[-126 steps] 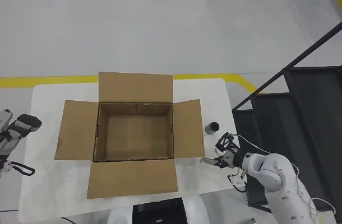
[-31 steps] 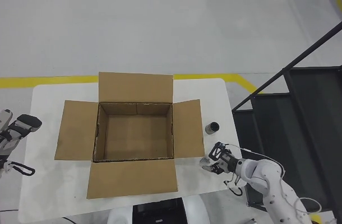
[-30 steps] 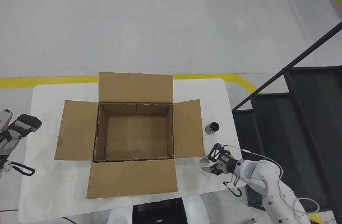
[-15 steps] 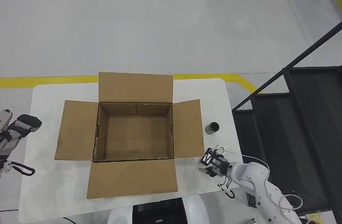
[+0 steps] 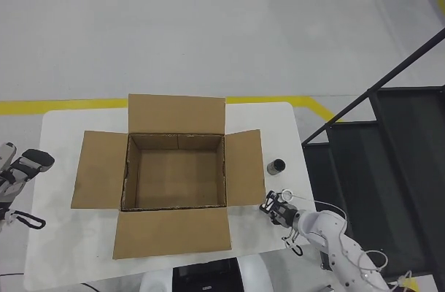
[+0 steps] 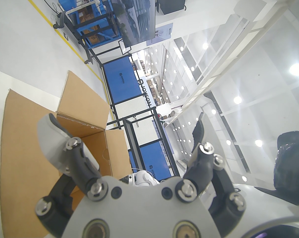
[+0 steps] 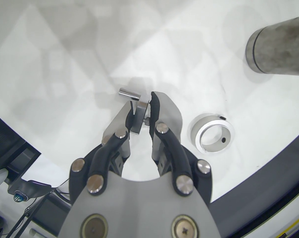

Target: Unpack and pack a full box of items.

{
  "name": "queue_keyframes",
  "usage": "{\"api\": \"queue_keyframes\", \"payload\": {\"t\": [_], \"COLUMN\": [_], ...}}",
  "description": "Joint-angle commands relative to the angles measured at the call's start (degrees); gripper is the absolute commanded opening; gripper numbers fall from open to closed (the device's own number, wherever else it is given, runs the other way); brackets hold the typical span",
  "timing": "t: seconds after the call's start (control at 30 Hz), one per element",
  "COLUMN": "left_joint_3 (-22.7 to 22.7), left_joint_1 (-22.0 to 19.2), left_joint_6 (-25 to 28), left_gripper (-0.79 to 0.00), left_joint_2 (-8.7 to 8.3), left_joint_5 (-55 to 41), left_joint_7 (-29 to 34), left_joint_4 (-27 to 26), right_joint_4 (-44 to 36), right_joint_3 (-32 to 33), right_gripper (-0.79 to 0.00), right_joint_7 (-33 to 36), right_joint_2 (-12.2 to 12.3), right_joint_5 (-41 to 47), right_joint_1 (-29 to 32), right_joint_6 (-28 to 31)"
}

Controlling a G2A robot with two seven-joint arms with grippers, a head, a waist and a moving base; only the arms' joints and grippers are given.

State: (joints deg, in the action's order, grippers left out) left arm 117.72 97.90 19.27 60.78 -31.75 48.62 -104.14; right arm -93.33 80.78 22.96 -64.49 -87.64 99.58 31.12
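At the desk's four o'clock corner, the right tool [image 7: 142, 105] is pinched narrow on a small flat silver metal plate [image 7: 136, 118], close over the white desk [image 7: 65, 50]. Just beside it, at one o'clock, lies a silver metal ring collar [image 7: 211, 136]. Farther off at twelve stands a grey metal cylinder [image 7: 278, 50]. At ten o'clock sits the open brown cardboard box [image 5: 244, 168], flaps spread. Well apart, at the desk's nine o'clock edge, the left tool [image 6: 123, 125] is spread wide.

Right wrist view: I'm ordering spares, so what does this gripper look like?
The right gripper has two grey finger plates with black pads, black link bars with silver fasteners, and a flat grey base plate with two screws. Its arm is white, with black cables looped at the wrist.
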Motion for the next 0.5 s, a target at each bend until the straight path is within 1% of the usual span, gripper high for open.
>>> {"api": "queue_keyframes", "payload": {"t": [0.0,0.13,0.33,0.4,0.47], "left_joint_3": [0.0,0.0,0.0,0.0,0.0], "left_joint_1": [0.0,0.0,0.0,0.0,0.0], "left_joint_6": [0.0,0.0,0.0,0.0,0.0], "left_gripper": [0.000,0.000,0.000,0.000,0.000], "left_joint_2": [0.00,0.00,0.00,0.00,0.00], "left_joint_5": [0.0,0.0,0.0,0.0,0.0], "left_joint_7": [0.0,0.0,0.0,0.0,0.0], "left_joint_4": [0.0,0.0,0.0,0.0,0.0], "right_joint_4": [-1.2,-4.5,-10.9,-13.4,-15.9], "right_joint_3": [1.1,7.7,21.4,24.8,26.9], "right_gripper": [-0.785,-0.785,-0.785,-0.785,-0.785], "right_joint_7": [-0.5,-2.3,-6.2,-8.1,-9.6], "right_joint_2": [0.2,1.1,2.4,2.6,2.8], "right_joint_5": [1.2,9.1,23.5,28.0,31.9], "right_joint_1": [0.9,3.8,9.6,11.1,11.8], "right_joint_6": [0.8,5.9,13.8,16.3,18.3]}}
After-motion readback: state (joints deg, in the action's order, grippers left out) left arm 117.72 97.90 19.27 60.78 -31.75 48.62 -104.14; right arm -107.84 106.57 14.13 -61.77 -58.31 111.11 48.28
